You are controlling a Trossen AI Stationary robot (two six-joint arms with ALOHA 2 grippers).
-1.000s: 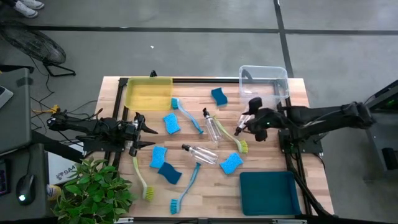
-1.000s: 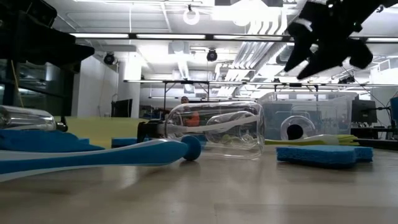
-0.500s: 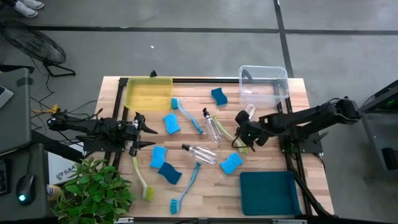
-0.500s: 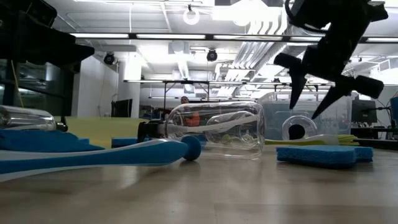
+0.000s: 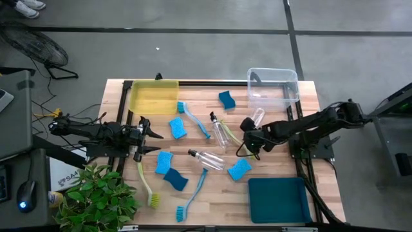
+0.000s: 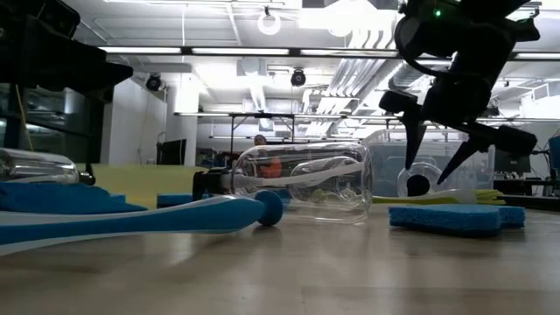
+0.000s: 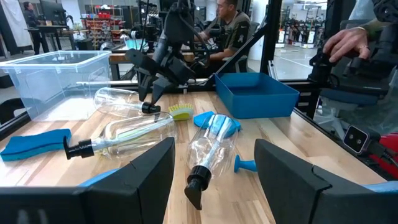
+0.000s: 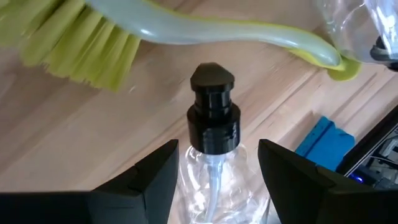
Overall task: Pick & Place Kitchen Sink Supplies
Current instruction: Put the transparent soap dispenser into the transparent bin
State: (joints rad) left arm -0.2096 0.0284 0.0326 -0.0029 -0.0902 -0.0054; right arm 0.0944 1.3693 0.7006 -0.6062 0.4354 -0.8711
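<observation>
My right gripper (image 5: 248,137) is open and points down over a small clear bottle (image 5: 257,117) lying on the table. In the right wrist view its fingers (image 8: 149,180) stand on either side of the bottle's neck below the black top (image 8: 213,112), without plainly touching. The low view shows the gripper (image 6: 457,149) above the bottle's round end (image 6: 418,182). A yellow-green brush (image 5: 243,144) lies just beyond it. Two more bottles (image 5: 221,133) (image 5: 207,158), several blue sponges (image 5: 177,127) and blue brushes (image 5: 193,118) lie mid-table. My left gripper (image 5: 145,136) waits open at the left edge.
A yellow bin (image 5: 153,98) sits at the far left, a clear bin (image 5: 273,87) at the far right just behind the bottle, and a teal bin (image 5: 277,198) at the near right. A leafy plant (image 5: 96,196) stands at the near left corner. People show beyond the table (image 7: 233,25).
My right gripper has come almost straight down, its fingers tipping to point downward. They now stand on either side of the clear bottle's neck. The bottle and the other supplies have stayed where they were.
</observation>
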